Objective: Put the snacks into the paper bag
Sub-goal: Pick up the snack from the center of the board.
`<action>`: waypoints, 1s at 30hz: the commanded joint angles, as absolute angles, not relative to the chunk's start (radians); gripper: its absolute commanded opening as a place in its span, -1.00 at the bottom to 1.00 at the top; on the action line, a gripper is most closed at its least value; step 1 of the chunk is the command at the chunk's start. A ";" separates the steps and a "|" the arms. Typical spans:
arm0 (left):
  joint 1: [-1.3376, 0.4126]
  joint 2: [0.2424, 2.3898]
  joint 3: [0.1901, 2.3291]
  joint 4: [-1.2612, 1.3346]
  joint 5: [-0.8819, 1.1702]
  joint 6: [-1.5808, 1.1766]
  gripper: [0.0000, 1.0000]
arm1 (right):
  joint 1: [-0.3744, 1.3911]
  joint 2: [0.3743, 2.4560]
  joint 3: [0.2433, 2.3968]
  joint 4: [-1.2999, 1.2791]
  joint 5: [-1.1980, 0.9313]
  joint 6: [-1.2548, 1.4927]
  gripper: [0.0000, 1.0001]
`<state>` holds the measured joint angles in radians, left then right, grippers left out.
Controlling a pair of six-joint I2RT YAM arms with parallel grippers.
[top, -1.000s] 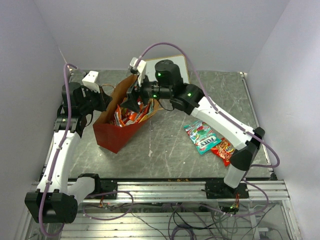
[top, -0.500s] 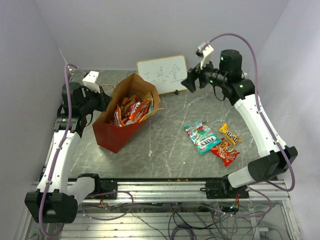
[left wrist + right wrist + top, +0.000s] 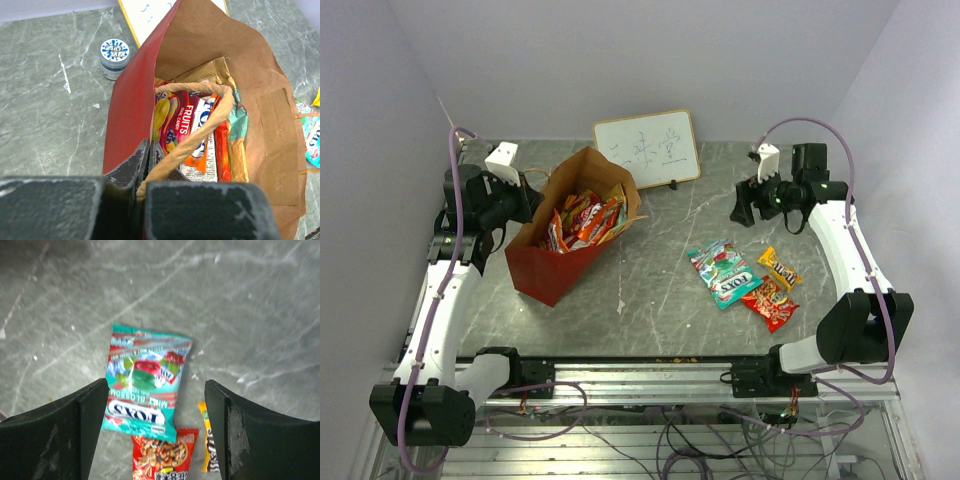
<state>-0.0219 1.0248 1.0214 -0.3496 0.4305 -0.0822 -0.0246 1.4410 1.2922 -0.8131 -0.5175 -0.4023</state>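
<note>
beside paper bag (image 3: 130, 110), small capped jar (image 3: 114, 57): left wrist view only.

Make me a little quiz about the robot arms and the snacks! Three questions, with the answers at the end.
1. True or false: the right gripper is holding a snack.
2. How many snacks lie on the table outside the paper bag?
3. Pick one. The left gripper pinches: A a snack, B the paper bag, C nothing.

Key: 1 false, its jaws are open and empty; 2 three; 3 B.
</note>
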 commanded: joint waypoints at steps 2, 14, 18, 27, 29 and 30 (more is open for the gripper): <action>-0.015 1.016 1.018 -0.326 0.463 -0.081 -0.86 | -0.056 1.475 1.222 -0.952 -0.529 -0.540 0.51; -0.015 1.007 1.008 -0.323 0.468 -0.074 -0.86 | -0.085 1.534 1.075 -0.933 -0.407 -0.639 0.45; -0.015 1.001 1.007 -0.322 0.467 -0.071 -0.86 | -0.101 1.581 1.051 -0.919 -0.391 -0.657 0.33; -0.015 1.002 1.006 -0.320 0.468 -0.072 -0.86 | -0.151 1.694 1.050 -0.917 -0.446 -0.702 0.17; -0.015 1.003 1.005 -0.317 0.468 -0.072 -0.86 | -0.154 1.719 1.044 -0.916 -0.465 -0.705 0.12; -0.015 1.002 1.003 -0.317 0.468 -0.073 -0.86 | -0.157 1.729 1.041 -0.912 -0.474 -0.703 0.10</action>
<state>-0.0219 1.0229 1.0107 -0.3477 0.4328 -0.0780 -0.1440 1.6947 1.0519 -0.9207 -0.4244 -0.6758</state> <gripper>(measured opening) 0.072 0.567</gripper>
